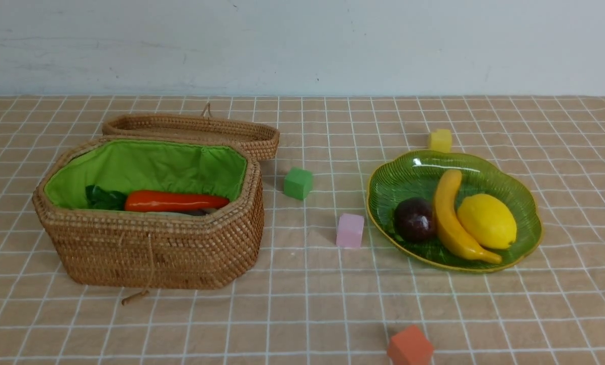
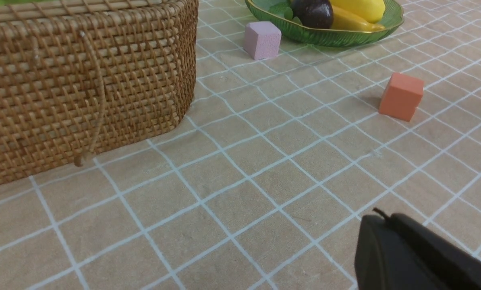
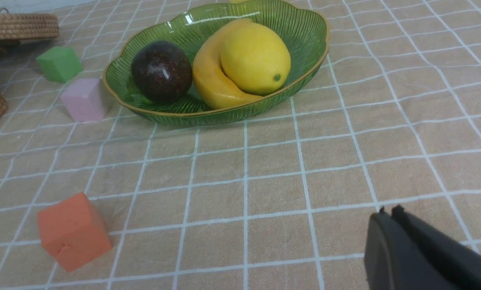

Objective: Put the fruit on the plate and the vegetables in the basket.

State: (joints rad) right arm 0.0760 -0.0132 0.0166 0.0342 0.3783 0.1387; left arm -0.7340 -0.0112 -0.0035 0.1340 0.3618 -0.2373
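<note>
The plate sits at three o'clock on the table, holding the mangosteen, banana and lemon, which touch one another. At nine o'clock the basket holds the carrot, with darker shapes half hidden beneath it. All three fruits look light, stiff and glossy, so likely slippery; the lemon would be best gripped across its middle. The left gripper and right gripper show only dark tips with fingers seemingly pressed together, holding nothing, low over the cloth.
</note>
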